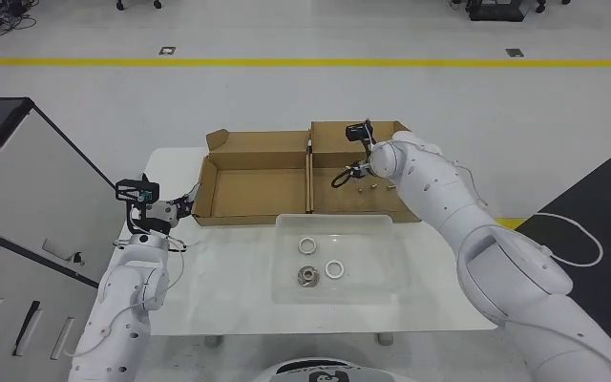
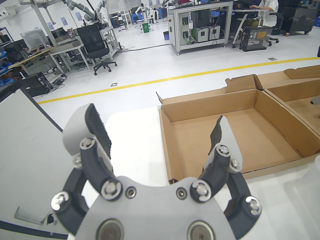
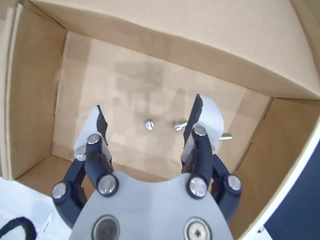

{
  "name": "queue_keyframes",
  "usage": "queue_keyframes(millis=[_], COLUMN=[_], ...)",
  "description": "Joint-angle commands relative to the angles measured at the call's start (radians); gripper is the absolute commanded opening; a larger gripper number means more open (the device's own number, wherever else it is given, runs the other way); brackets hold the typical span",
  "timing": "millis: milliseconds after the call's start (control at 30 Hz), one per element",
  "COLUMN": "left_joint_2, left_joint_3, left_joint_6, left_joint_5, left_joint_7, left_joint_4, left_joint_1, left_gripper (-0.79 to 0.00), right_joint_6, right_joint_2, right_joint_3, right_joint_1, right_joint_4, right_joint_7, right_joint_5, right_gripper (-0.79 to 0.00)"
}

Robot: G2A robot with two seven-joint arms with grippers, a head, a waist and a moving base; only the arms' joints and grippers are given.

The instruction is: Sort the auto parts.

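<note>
The right gripper, fingers spread and empty, hangs over the right compartment of the brown cardboard box, above three small silver bolts on its floor. The left gripper, likewise spread and empty, sits just outside the box's left wall. Two white rings and a grey metal hub lie in a clear plastic tub just beside the box.

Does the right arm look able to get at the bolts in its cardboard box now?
Probably yes. The right gripper hangs open over the cardboard box, the bolts lie loose on its floor right below, and nothing covers them.
</note>
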Motion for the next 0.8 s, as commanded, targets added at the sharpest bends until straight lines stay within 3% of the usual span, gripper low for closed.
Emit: queue_keyframes(millis=[0, 167, 333, 533, 767], left_joint_2=[0.000, 0.000, 0.000, 0.000, 0.000], left_joint_3=[0.000, 0.000, 0.000, 0.000, 0.000], left_joint_6=[0.000, 0.000, 0.000, 0.000, 0.000], left_joint_5=[0.000, 0.000, 0.000, 0.000, 0.000], left_joint_7=[0.000, 0.000, 0.000, 0.000, 0.000], left_joint_4=[0.000, 0.000, 0.000, 0.000, 0.000], left_joint_1=[0.000, 0.000, 0.000, 0.000, 0.000], left_gripper=[0.000, 0.000, 0.000, 0.000, 0.000], right_joint_6=[0.004, 0.012, 0.027, 0.032, 0.032], right_joint_2=[0.010, 0.050, 0.110, 0.187, 0.237], right_joint_3=[0.028, 0.117, 0.253, 0.467, 0.730], right_joint_1=[0.001, -0.024, -0.097, -0.263, -0.432], right_joint_4=[-0.023, -0.128, -0.327, -0.675, -0.960], right_joint_7=[-0.024, -0.079, -0.077, 0.028, 0.199], right_joint_5=[0.006, 0.026, 0.044, 0.072, 0.320], right_gripper=[0.000, 0.000, 0.000, 0.000, 0.000])
